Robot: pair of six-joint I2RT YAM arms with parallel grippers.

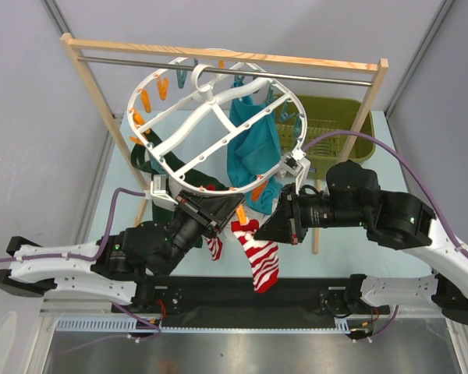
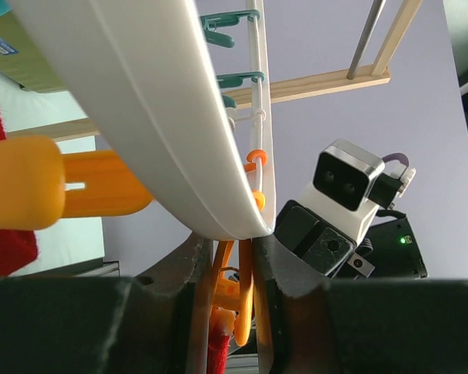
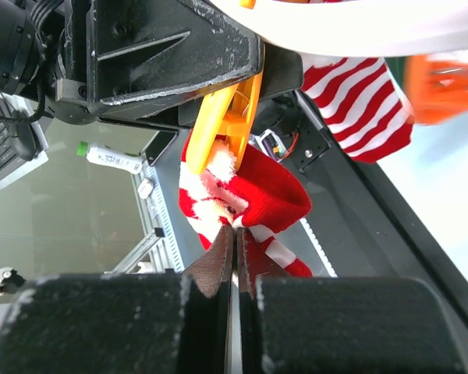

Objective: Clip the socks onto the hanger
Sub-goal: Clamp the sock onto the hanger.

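a sock is mid-clipping, i'd say. at the hanger's (image 2: 140,101) near rim the left gripper (image 2: 232,269) is squeezed tight on an orange clip (image 3: 228,117). just below that rim the right gripper (image 3: 235,241) has its fingers (image 3: 214,265) pinched flat on the sock (image 3: 257,191) by its red cuff. next, i'd guess: cuff into the clip, then left eases off.

I note a wooden rack (image 1: 218,53) standing across the counter (image 1: 339,249), with its metal rod (image 1: 125,60) just under the top bar. A teal cloth (image 1: 253,148) hangs below the rod, right of centre. A dark green garment (image 1: 140,160) hangs near the left post. An olive basket (image 1: 335,125) sits far right, behind the right post. The right wrist view shows a green-capped bottle (image 3: 113,158) lying on its side.
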